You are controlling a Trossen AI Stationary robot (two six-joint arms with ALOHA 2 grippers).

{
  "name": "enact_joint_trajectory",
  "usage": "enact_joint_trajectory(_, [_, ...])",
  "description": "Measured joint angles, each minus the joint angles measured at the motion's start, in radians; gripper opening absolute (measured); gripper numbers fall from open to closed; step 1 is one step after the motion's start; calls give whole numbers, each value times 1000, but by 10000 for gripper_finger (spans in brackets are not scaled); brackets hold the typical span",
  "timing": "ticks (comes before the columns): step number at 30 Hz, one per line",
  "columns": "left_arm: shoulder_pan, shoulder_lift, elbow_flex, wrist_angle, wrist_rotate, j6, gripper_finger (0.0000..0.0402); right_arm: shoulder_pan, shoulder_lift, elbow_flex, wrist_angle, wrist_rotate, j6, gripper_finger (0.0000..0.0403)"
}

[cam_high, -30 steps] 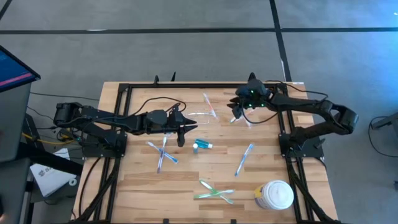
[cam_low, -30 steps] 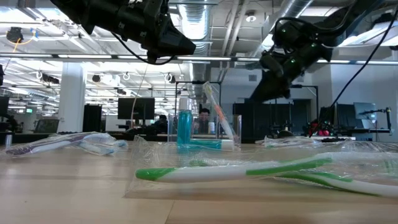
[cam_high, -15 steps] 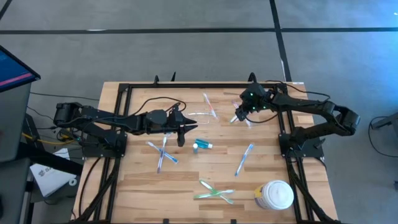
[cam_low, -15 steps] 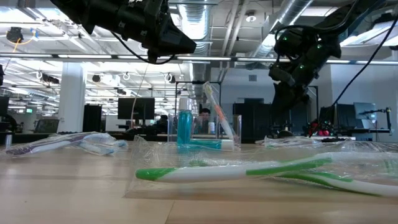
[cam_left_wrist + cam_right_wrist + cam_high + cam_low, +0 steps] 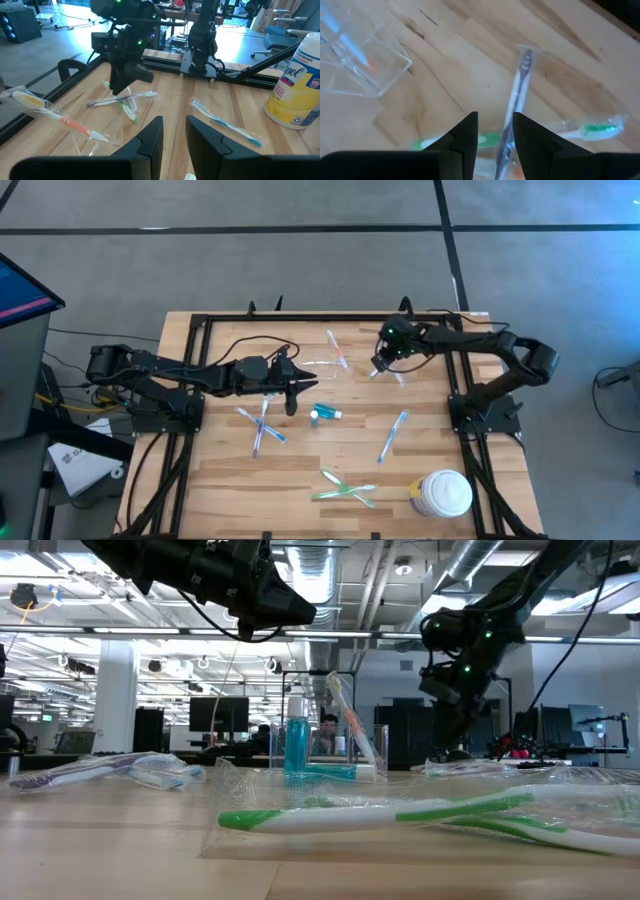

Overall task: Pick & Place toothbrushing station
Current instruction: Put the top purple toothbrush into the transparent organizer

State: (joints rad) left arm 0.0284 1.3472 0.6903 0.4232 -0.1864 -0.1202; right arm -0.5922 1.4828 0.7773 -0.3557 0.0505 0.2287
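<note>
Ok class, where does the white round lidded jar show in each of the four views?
High view: the white lidded jar stands at the picture's lower right, by the table's corner.
Low view: not in it.
Left wrist view: the jar stands beyond the blue toothbrush, partly cut off.
Right wrist view: not in it.
Shared landmark: the blue toothbrush lying near the jar.

Grey floor (image 5: 300,270) surrounds the wooden table (image 5: 220,470); ceiling ducts (image 5: 330,580) hang over distant office monitors (image 5: 215,715).

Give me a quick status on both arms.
Right gripper open, low over wrapped toothbrushes near clear holder. Left gripper open, empty, mid-table. Nothing blocking.
</note>
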Motion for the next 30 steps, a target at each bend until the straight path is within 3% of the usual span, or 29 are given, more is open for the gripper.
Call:
enact_joint_trajectory(12, [0,0,0,0,0,0,78,-43,140,46,-11,6,-19,113])
enact_joint_trajectory(30, [0,0,0,0,0,3,78,-67,143,47,32,6,-29,113])
